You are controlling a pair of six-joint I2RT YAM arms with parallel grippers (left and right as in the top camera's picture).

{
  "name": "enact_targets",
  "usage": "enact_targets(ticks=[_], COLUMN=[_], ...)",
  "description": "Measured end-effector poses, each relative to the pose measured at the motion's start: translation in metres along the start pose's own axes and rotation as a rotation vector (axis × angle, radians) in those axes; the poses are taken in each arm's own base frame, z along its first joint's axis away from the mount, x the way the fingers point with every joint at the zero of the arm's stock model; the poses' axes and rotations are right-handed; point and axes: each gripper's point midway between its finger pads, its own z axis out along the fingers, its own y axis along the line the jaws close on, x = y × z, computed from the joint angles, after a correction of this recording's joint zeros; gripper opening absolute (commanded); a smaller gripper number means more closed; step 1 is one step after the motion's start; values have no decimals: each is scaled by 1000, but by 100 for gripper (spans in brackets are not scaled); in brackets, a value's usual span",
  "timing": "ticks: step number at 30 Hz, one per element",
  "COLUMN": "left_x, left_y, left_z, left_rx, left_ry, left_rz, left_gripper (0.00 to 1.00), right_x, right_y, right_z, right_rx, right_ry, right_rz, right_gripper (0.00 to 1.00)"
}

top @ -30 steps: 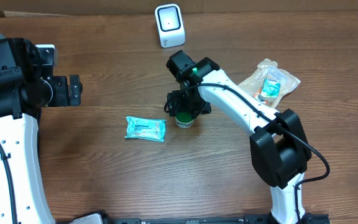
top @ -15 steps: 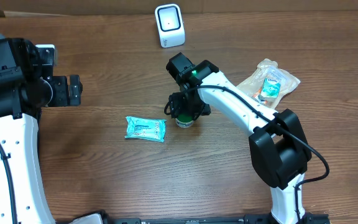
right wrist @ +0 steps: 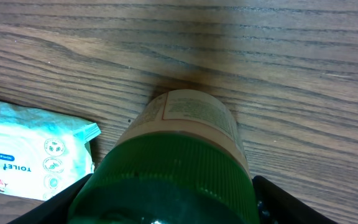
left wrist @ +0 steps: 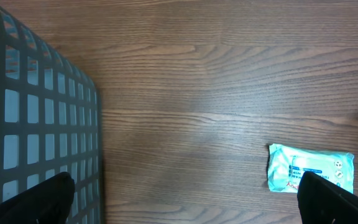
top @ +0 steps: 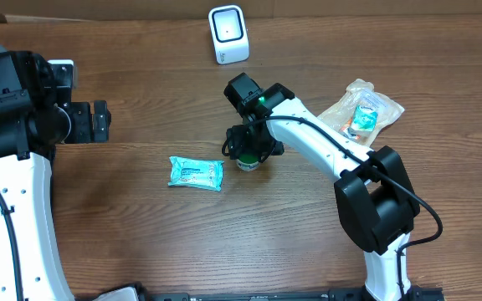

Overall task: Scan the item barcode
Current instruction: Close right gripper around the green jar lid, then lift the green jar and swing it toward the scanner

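The item is a small jar with a green ribbed lid [right wrist: 166,180] and a cream label, standing upright on the wooden table [top: 141,234]. My right gripper [top: 248,150] is straight above it, and its two black fingers are closing on opposite sides of the lid [right wrist: 166,205]. The white barcode scanner [top: 228,33] stands at the table's far edge, beyond the jar. My left gripper [top: 99,121] hovers far to the left, open and holding nothing [left wrist: 179,199].
A light blue pack of toilet tissue wipes [top: 196,173] lies just left of the jar [right wrist: 23,155] [left wrist: 309,168]. A clear snack bag [top: 362,109] lies at the right. A grey mesh basket [left wrist: 30,124] stands at the left edge.
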Motion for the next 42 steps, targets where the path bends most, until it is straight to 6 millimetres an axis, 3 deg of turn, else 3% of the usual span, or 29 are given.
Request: enact_targets(ticks=[5,8,10,18,23,29,33,38,42], left_x=[0,0,0,0,0,0,0,0,0], left_y=[0,0,0,0,0,0,0,0,0], left_z=[0,0,0,0,0,0,0,0,0], left_rx=[0,0,0,0,0,0,0,0,0], left_ry=[0,0,0,0,0,0,0,0,0], left_rz=[0,0,0,0,0,0,0,0,0], left_gripper=[100,100,100,100,100,100,100,100,100], right_x=[0,0,-1,12,-1,-16,-23,-29,-28], right_y=[-1,-1,0,8,19,33,26,8,8], right_z=[0,0,-1,-9,-31,-116,-187,-221,-230], right_rx=[4,7,1,-71,-237,-667,-982,-1167,-1216], right_ry=[-2,-2,-4,78,70,-31,-146,-223,-235], right_rz=[0,1,-3,7,-28,-179,-279,-307,-321], right_gripper=[71,47,36,32,32,33,33,33,33])
